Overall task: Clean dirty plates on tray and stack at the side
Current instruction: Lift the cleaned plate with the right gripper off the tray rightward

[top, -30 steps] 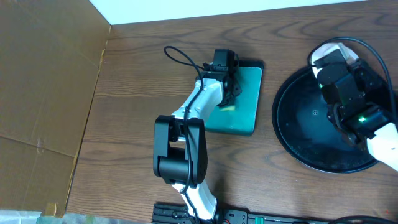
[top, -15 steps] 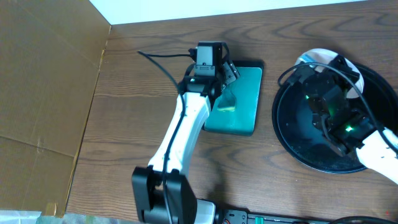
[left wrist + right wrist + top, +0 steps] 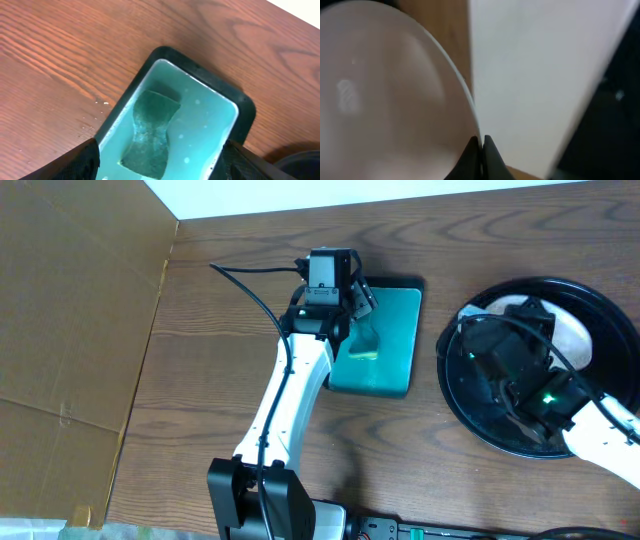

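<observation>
Pinched at the rim by the right gripper (image 3: 480, 145), tips pressed together on the thin white edge: one plate (image 3: 572, 332). In the right wrist view, spread out from the tips toward 10 o'clock, rim curving up from 6 to 11. From overhead, inside the rim of the black tray (image 3: 443, 385), at about 1 o'clock from the tray's centre, mostly hidden under the gripper and wrist, white showing at 3 o'clock of them. Touching the tray floor or held clear of it: cannot tell.

Left gripper (image 3: 160, 150): jaws wide apart, nothing between them, hanging above the teal tray (image 3: 244, 106) at 9 o'clock of the black tray. Lying loose in it, the dark green sponge (image 3: 150, 132).

Against a second ago: plate then at the black tray's 12 o'clock edge, partly past the rim; now drawn inward over the tray, right gripper shifted toward 8 o'clock. Left gripper then narrower and low over the sponge; now spread and pulled back toward the teal tray's 10 o'clock corner. Sponge in the same spot.

Plate round, so no long axis; broad face upward to the overhead camera, exact tilt unclear. Sponge long axis from 1 to 7 o'clock in the left wrist view, along the teal tray's long side.
</observation>
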You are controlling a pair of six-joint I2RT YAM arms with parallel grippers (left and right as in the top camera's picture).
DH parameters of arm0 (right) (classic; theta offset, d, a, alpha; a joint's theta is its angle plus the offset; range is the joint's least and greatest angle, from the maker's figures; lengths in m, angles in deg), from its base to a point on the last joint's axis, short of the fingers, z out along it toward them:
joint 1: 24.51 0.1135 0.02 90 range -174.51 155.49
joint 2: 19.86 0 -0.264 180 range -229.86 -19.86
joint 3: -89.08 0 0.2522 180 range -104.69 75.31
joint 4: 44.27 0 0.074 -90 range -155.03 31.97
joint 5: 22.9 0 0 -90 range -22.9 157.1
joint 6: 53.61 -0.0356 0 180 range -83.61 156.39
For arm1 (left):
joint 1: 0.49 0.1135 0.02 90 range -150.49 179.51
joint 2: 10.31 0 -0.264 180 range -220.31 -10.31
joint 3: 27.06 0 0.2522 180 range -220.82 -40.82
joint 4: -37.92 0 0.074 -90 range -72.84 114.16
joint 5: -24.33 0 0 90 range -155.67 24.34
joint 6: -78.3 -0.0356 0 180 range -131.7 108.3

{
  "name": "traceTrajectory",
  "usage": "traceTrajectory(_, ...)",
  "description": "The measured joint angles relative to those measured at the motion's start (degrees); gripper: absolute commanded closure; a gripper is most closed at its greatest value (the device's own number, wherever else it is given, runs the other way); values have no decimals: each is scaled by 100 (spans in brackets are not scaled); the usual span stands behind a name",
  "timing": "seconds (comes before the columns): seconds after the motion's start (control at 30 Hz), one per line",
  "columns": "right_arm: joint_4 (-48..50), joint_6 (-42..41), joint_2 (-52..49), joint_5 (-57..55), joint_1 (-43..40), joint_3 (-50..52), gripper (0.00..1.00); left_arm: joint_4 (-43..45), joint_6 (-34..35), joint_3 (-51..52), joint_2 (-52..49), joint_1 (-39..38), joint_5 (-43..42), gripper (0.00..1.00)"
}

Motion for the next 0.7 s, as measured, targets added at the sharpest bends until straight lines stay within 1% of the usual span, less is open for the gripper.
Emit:
traceTrajectory(0.03, 151, -61, -2, -20, -2, 2, 99, -2, -17, 0, 0, 13, 2, 21)
traceTrajectory(0.17, 1659, -280, 0, -463, -24, 4, 99, -7, -39, 0, 0, 20, 17, 21)
traceTrajectory(0.23, 2028, -345, 31, -529, -120, -33, 99, -15, -39, 0, 0, 17, 17, 21)
traceTrajectory(0.3, 1895, -595, 42, -435, -269, -42, 99, -42, -39, 0, 0, 20, 17, 21)
traceTrajectory(0.37, 1451, -1182, 39, -214, -551, -42, 99, -72, -39, 0, 0, 20, 17, 21)
traceTrajectory(0.47, 610, -2426, 48, 483, -1176, -59, 99, -140, -39, 0, 0, 20, 17, 21)
traceTrajectory(0.5, 356, -2924, 48, 798, -1467, -50, 99, -162, -39, 0, 0, 20, 17, 21)
traceTrajectory(0.57, 83, -3613, 48, 1397, -1952, -50, 99, -175, -39, 0, 0, 20, 17, 21)
traceTrajectory(0.6, -35, -4079, 48, 1906, -2304, -48, 99, -175, -39, 0, 0, 20, 17, 21)
traceTrajectory(0.7, -162, -5143, 48, 3451, -3314, -46, 99, -177, -39, 0, 2, 20, 17, 21)
